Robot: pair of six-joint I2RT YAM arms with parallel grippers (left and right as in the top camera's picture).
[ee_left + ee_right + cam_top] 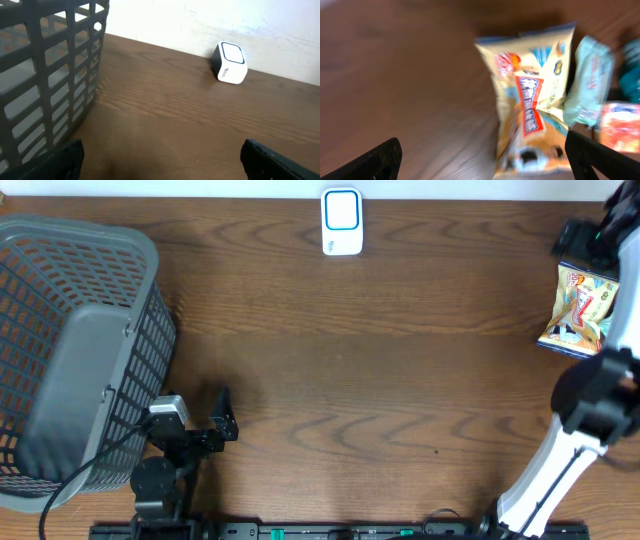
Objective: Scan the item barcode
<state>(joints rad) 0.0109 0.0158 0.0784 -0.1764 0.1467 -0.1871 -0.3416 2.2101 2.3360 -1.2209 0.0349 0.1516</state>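
The bag (530,105) is a yellow snack packet. It lies flat on the table (350,380) at the far right side, well apart from the scanner (341,222), which stands at the back edge in the middle. It looks light and soft, filled with air, and its foil is probably slippery, so a hard squeeze could crush what is inside. I think the best place to hold it is the flat sealed end or a side edge, where the barcode is not covered. I cannot see the barcode, because the wrist picture is blurred. Other packets (590,85) lie just beside it. The right gripper (487,160) hangs over the bag with fingers wide apart and holds nothing. The left gripper (160,160) is also spread and empty, near the basket (100,230).
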